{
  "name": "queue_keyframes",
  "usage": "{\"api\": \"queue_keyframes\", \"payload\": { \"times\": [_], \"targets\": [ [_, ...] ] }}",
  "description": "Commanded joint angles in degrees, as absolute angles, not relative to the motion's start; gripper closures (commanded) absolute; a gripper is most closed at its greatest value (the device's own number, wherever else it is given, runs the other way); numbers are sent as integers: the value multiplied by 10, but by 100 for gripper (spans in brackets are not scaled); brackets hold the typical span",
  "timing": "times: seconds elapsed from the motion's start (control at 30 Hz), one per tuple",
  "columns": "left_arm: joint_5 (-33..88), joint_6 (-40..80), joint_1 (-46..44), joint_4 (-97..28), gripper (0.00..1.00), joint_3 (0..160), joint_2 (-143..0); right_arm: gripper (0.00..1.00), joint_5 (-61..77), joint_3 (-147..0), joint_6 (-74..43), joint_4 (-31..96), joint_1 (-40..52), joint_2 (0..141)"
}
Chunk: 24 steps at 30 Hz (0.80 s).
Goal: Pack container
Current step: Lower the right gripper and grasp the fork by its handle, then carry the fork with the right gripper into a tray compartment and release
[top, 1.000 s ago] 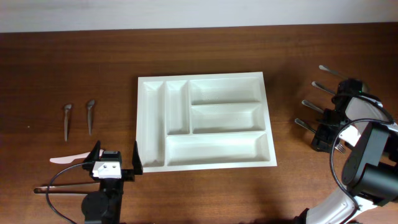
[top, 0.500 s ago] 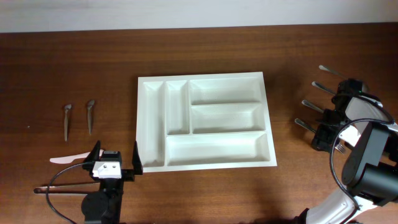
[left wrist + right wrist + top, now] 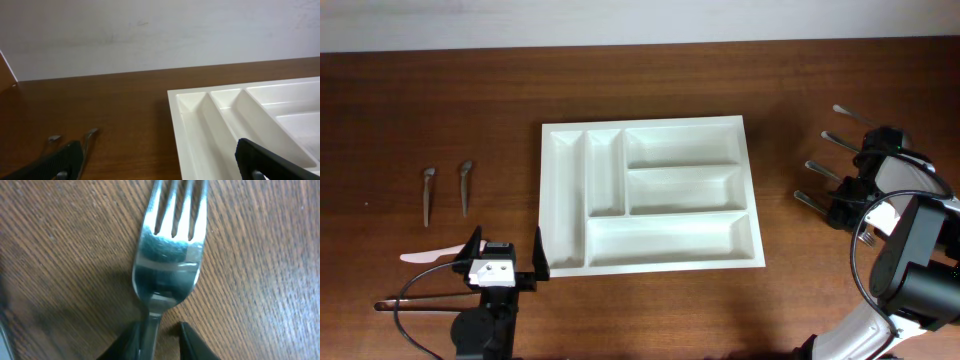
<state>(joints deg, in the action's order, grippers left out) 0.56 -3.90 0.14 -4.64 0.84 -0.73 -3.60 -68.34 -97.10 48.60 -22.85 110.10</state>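
The container [image 3: 660, 263], a large white compartmented tray, lies mid-table with nothing in it; its left corner shows in the left wrist view [image 3: 225, 115]. A metal fork [image 3: 170, 255] lies flat on the wood at the far right. My right gripper [image 3: 161, 330] is down over it [image 3: 845, 205]. Its jaws stand narrow on either side of the fork's neck, the left finger against it and a small gap on the right. My left gripper [image 3: 507, 250] rests wide open by the tray's front left corner, with nothing between its fingers [image 3: 65, 160].
Several metal cutlery handles [image 3: 817, 168] fan out on the wood left of and behind the right gripper. Two small spoons [image 3: 428, 190] [image 3: 465, 185] lie at the far left. In front of them are a white plastic utensil [image 3: 425, 258] and a thin dark cable [image 3: 420, 303].
The right gripper's jaws have narrowed from wide open around the fork's neck. The left arm and the tray have not moved.
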Motion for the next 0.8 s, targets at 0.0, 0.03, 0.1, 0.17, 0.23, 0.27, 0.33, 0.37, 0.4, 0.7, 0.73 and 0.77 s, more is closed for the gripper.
{"api": "queue_keyframes", "payload": {
  "times": [0.0,0.03,0.1,0.17,0.23,0.27,0.33,0.37,0.4,0.7,0.73,0.77],
  "targets": [
    [1,-50,4,-47,1,5,-3,80,-41,-680,-968,488,-232,1110],
    [1,-50,4,-47,1,5,-3,82,-41,-681,-966,486,-232,1110],
    [1,-50,4,-47,1,5,-3,86,-41,-681,-964,485,-232,1110],
    [1,-50,4,-47,1,5,-3,90,-41,-681,-962,486,-232,1110],
    [1,-50,4,-47,1,5,-3,91,-41,-682,-959,485,-232,1110],
    [1,-50,4,-47,1,5,-3,92,-41,-683,-951,485,-232,1110],
    [1,-50,4,-47,1,5,-3,95,-41,-690,-928,485,-232,1110],
    [1,-50,4,-47,1,5,-3,96,-41,-695,-916,485,-232,1110],
    [1,-50,4,-47,1,5,-3,96,-41,-702,-905,486,-232,1110],
    [1,-50,4,-47,1,5,-3,96,-16,-815,-857,567,-232,1107],
    [1,-50,4,-47,1,5,-3,96,-2,-832,-857,581,-229,1107],
    [1,-50,4,-47,1,5,-3,96,12,-846,-854,591,-226,1106]
  ]
}}
